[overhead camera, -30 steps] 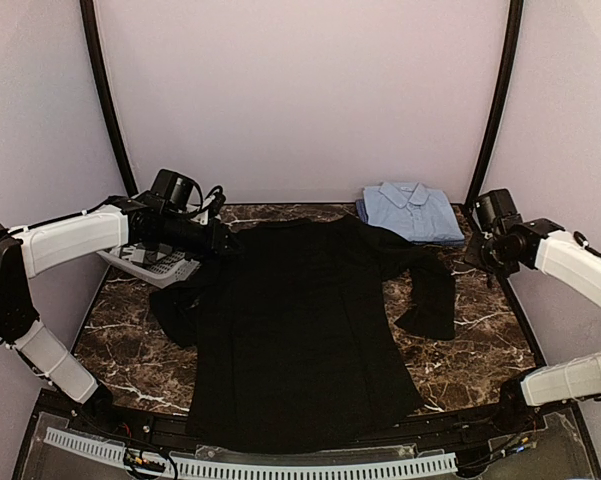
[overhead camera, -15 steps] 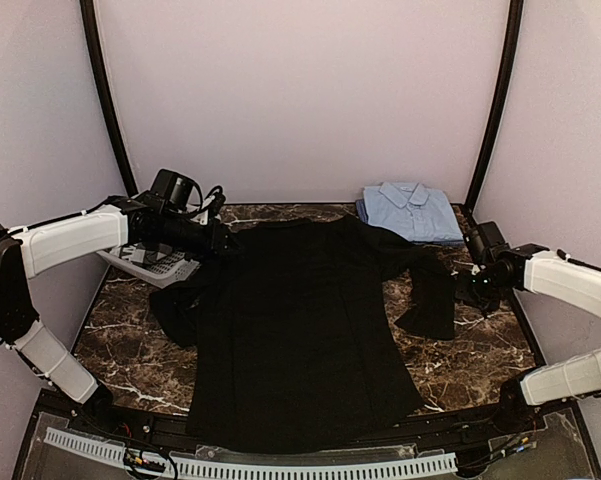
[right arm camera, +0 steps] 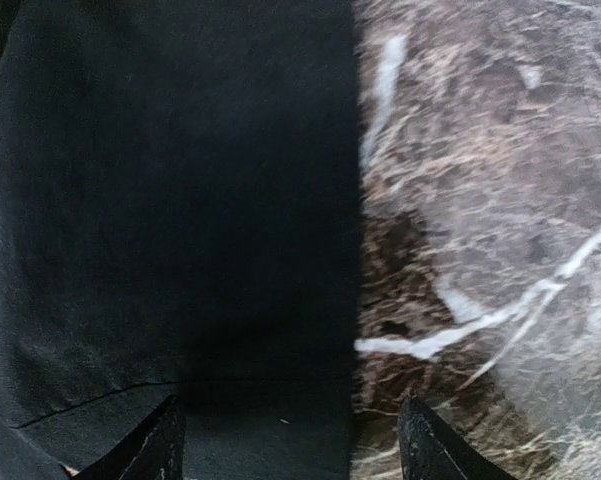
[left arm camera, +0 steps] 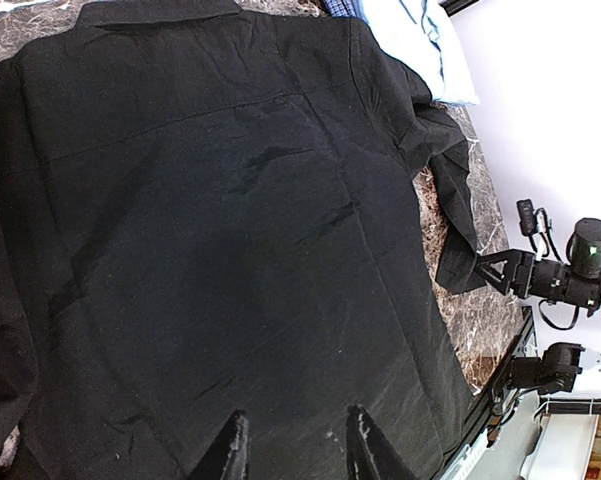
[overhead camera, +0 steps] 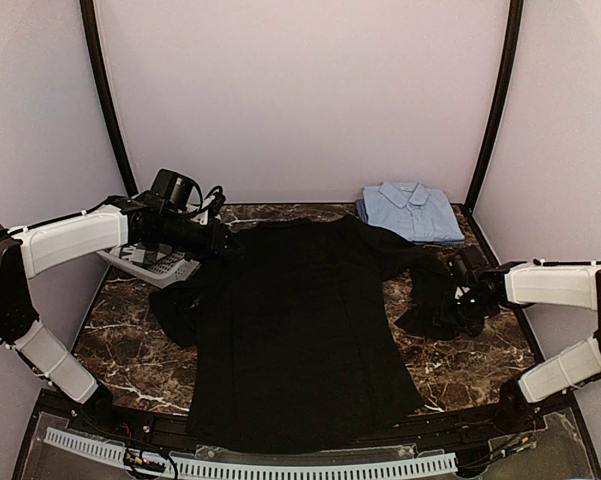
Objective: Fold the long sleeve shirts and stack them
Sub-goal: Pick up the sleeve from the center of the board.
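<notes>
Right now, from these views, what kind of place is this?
Probably a robot lab test cell: plain pale walls enclose a marble-patterned table, left arm and right arm mount at its near edge, a black shirt lies spread near a folded light blue shirt.

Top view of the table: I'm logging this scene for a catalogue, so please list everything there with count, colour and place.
black shirt: one, black, spread flat across the middle of the table
blue shirt: one, light blue, folded, far right corner
basket: one, pale grey, far left, partly under the left arm
table: one, dark brown marble with white veins
left fingers: two, black, apart, over the black shirt
right fingers: two, black, wide apart, over the sleeve end
</notes>
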Controlling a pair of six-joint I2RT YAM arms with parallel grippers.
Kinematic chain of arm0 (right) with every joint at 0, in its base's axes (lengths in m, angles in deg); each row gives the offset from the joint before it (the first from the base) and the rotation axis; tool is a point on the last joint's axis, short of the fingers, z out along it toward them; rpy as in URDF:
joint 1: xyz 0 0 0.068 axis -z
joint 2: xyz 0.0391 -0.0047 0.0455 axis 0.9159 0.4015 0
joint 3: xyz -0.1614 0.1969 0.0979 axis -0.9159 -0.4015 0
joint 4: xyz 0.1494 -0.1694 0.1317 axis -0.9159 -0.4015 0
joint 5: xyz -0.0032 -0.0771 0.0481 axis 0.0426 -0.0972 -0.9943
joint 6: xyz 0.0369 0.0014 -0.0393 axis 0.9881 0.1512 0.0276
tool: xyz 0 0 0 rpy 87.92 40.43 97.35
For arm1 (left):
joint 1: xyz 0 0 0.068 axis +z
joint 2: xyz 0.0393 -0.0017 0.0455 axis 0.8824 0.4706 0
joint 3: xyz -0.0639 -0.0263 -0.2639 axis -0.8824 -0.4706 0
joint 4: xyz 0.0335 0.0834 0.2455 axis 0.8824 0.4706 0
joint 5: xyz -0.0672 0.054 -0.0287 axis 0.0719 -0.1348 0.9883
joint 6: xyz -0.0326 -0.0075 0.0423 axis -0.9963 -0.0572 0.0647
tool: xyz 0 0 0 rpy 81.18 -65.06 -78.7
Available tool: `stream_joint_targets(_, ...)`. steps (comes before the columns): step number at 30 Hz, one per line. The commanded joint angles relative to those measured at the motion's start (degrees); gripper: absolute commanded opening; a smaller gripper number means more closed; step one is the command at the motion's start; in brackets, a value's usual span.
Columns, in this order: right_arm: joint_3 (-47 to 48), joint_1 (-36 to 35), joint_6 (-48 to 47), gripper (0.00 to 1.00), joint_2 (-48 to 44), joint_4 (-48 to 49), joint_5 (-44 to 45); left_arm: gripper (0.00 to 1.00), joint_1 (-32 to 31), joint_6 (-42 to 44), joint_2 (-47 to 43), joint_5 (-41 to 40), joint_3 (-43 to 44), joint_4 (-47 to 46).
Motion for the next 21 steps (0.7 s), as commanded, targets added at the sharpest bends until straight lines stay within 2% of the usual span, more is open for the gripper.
stream_joint_targets(1, 1.33, -3.69, 1.34, 0.69, 4.42, 0.79, 3.34, 0.32, -0.28, -0.12, -2.32, 1.25, -0.07, -0.29)
stream_joint_targets(5, 3.08, -7.36, 2.34, 0.68, 10.0, -1.67, 6.3, 0.32, -0.28, -0.03, -2.36, 1.14, -0.07, -0.24)
stream_joint_targets(7, 3.2, -8.39, 2.93, 0.64, 12.39, -1.73, 6.51, 0.32, -0.28, 0.04, -2.26, 1.12, -0.03, -0.17)
stream_joint_targets(10, 2.67, -8.55, 3.66, 0.42, 13.44, -1.02, 5.79, 0.32, -0.28, 0.07, -2.37, 1.16, 0.01, -0.02)
stream_joint_targets(16, 2.14, -8.12, 4.59, 0.0, 9.32, -0.5, 5.79, 0.32, -0.26, 0.58, -2.63, 0.57, 0.35, 0.67)
stream_joint_targets(21, 4.82, -3.73, 2.66, 0.0, 5.64, -4.48, 11.03, 0.32, -0.27, 0.51, -2.49, 0.78, 0.45, 0.72)
